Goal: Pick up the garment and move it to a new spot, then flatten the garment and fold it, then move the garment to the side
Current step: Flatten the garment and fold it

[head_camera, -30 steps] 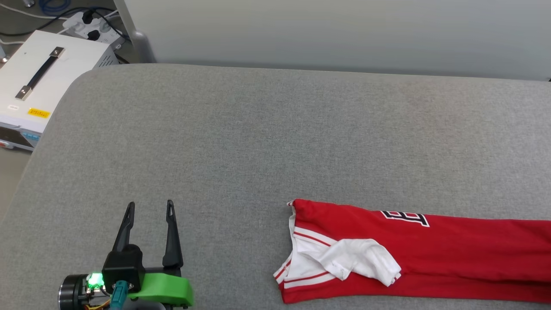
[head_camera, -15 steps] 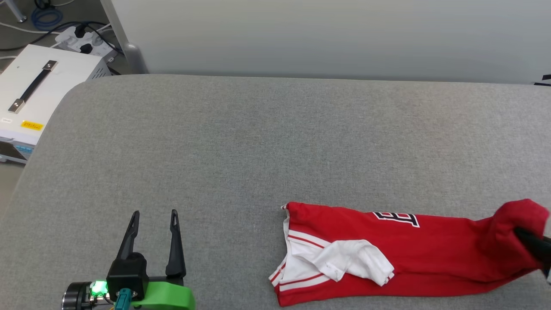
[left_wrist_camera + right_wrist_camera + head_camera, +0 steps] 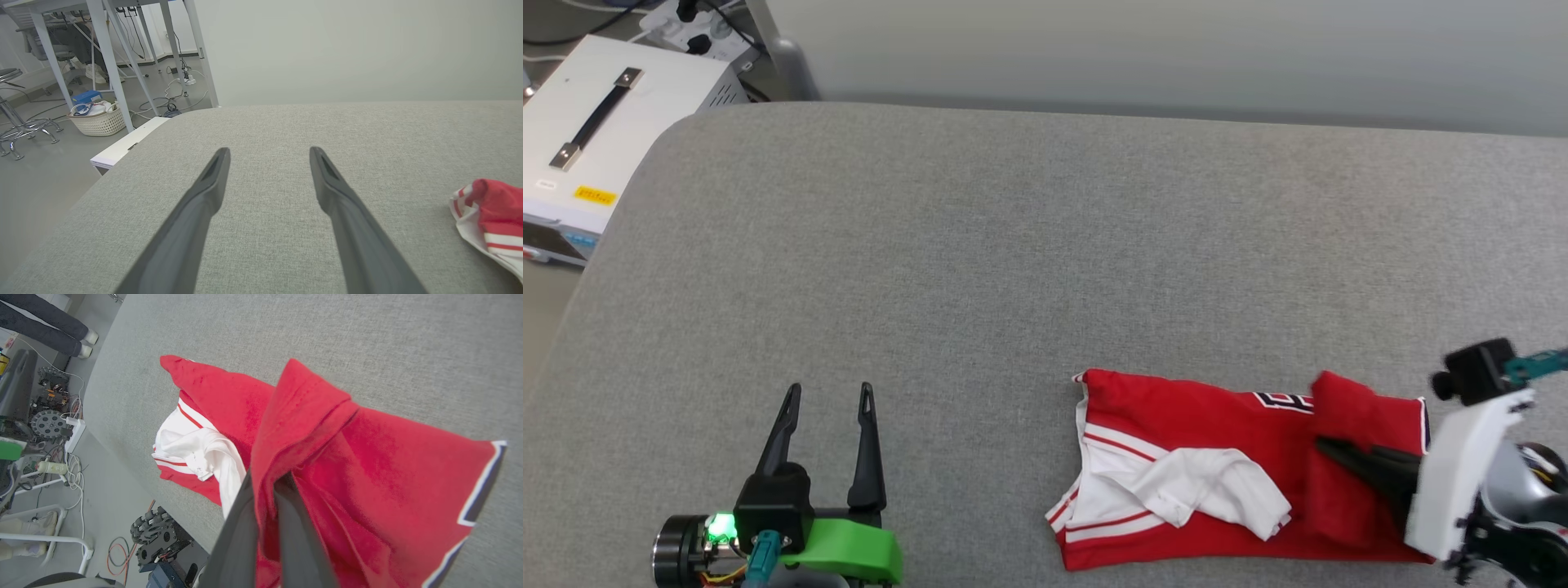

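Firstly, head view.
- Surface: grey fabric-covered worktop (image 3: 1013, 245) with a rounded far-left corner; a pale wall (image 3: 1176, 49) runs behind its far edge.
- Room: white box (image 3: 572, 163) with a black handle on the floor at far left, a power strip (image 3: 698, 24) beyond it.
- Task item: garment (image 3: 1201, 425), near right on the worktop, lying as a long red band. White striped sleeve on top at its left end; right end raised and doubled back leftward.
- Left pincer (image 3: 829, 390): near left, over bare cloth, fingers spread wide, holding nothing, well apart from the garment.
- Right pincer (image 3: 1331, 447): fingers closed together on the lifted red fold.
- Obscured: black lettering half covered by the fold; the garment's right end lies behind the arm's white mount.

Left wrist view.
- Left pincer (image 3: 267, 151): the two fingers stand wide apart above the worktop (image 3: 286, 122).
- Garment (image 3: 494, 204): striped corner at right, cut off by the frame.
- Room: table legs (image 3: 102, 49), a woven basket (image 3: 98, 120), a chrome stool base (image 3: 20, 126), cables on the floor.

Right wrist view.
- Right pincer (image 3: 271, 490): clamped on red cloth, fingertips buried in it.
- Garment (image 3: 367, 477): drapes from the grip; white sleeve beyond.
- Room: a person's legs (image 3: 45, 326), a black wheeled unit (image 3: 159, 535), hard to identify.
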{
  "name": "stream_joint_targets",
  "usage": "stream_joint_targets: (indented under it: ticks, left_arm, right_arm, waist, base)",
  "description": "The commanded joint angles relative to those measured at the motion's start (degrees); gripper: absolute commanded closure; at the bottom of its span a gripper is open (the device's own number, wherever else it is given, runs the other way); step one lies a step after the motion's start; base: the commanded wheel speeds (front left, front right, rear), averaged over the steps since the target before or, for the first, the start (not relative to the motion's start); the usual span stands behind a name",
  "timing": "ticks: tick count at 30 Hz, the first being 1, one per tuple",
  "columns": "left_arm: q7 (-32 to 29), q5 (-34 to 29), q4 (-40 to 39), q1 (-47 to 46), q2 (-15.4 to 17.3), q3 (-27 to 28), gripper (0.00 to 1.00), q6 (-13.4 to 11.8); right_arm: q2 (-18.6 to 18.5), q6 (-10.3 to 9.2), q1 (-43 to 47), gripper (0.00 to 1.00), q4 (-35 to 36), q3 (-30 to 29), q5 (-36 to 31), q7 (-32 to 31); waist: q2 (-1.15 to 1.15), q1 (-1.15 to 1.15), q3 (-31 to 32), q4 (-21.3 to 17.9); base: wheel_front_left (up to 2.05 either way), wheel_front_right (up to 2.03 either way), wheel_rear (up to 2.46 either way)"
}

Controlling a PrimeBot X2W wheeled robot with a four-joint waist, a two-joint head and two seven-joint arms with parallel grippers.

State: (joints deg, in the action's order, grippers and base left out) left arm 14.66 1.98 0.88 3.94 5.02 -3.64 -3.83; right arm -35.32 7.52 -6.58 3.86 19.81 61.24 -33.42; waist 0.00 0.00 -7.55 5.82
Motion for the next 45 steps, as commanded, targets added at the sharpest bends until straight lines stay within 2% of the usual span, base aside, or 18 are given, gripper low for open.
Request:
stream_joint_targets:
  ticks: [1,12,18,22,23,24,25,30,34,38,40,45]
  left_arm:
    - [0.34,-0.36,0.12,-1.44,-0.40,-0.06,0.00,0.29]
    - [0.34,-0.62,0.75,-3.74,-0.82,-0.45,0.00,0.80]
    - [0.34,-0.74,1.21,-4.60,-0.99,-0.67,0.00,1.03]
    - [0.34,-0.75,1.57,-5.04,-1.15,-0.98,0.00,1.08]
    - [0.34,-0.73,1.68,-5.05,-1.19,-1.06,0.00,1.07]
    - [0.34,-0.71,1.73,-4.98,-1.22,-1.07,0.00,1.05]
    - [0.34,-0.68,1.80,-4.81,-1.25,-1.03,0.00,1.01]
    - [0.34,-0.73,2.20,-3.47,-1.20,-0.47,0.00,0.87]
    - [0.34,-0.68,1.95,-2.19,-1.11,0.09,0.00,0.84]
    - [0.34,-0.79,1.90,-1.18,-1.05,0.29,0.00,0.91]
    - [0.34,-0.91,1.90,-0.73,-0.96,0.28,0.00,1.01]
    - [0.34,-1.07,1.98,-0.21,-0.87,0.13,0.00,1.16]
  right_arm:
    - [1.14,-0.03,-2.17,1.00,0.46,1.60,-1.05,-0.74]
    - [8.16,-0.03,-13.55,1.00,-3.51,16.83,-7.55,-0.17]
    - [10.54,-0.03,-19.62,1.00,-10.06,24.32,-12.17,2.49]
    - [11.22,-0.03,-21.85,1.00,-15.37,27.22,-13.78,4.96]
    - [11.30,-0.03,-22.03,0.60,-16.24,27.70,-13.42,5.61]
    - [11.25,-0.03,-22.16,0.03,-16.64,27.89,-13.12,6.32]
    - [10.95,-0.03,-22.35,0.00,-16.77,28.08,-13.01,7.44]
    - [7.60,-0.03,-21.29,0.00,-13.61,27.81,-13.58,13.39]
    - [4.29,-0.03,-18.79,0.00,-8.98,24.70,-15.34,17.76]
    - [3.09,-0.03,-15.44,0.00,-6.92,16.89,-19.08,23.66]
    - [4.17,-0.03,-13.21,0.00,-7.20,10.82,-22.86,27.86]
    - [7.50,-0.03,-8.22,0.00,-8.17,0.65,-34.28,34.90]
  waist:
    - [0.00,0.00,-0.93,0.78]
    - [0.00,0.00,-2.82,2.32]
    - [0.00,0.00,-3.66,2.96]
    - [0.00,0.00,-3.73,3.46]
    - [0.00,0.00,-3.55,3.57]
    - [0.00,0.00,-3.37,3.59]
    - [0.00,0.00,-3.06,3.58]
    - [0.00,0.00,-0.80,3.01]
    - [0.00,0.00,1.05,1.52]
    - [0.00,0.00,2.55,-0.05]
    - [0.00,0.00,3.22,-0.91]
    - [0.00,0.00,4.19,-2.27]
  base:
    - [0.00,0.00,0.00]
    - [0.00,0.00,0.00]
    - [0.00,0.00,0.00]
    - [0.00,0.00,0.00]
    - [0.00,0.00,0.00]
    - [0.00,0.00,0.00]
    - [0.00,0.00,0.00]
    - [0.00,0.00,0.00]
    - [0.00,0.00,0.00]
    - [0.00,0.00,0.00]
    - [0.00,0.00,0.00]
    - [0.00,0.00,0.00]
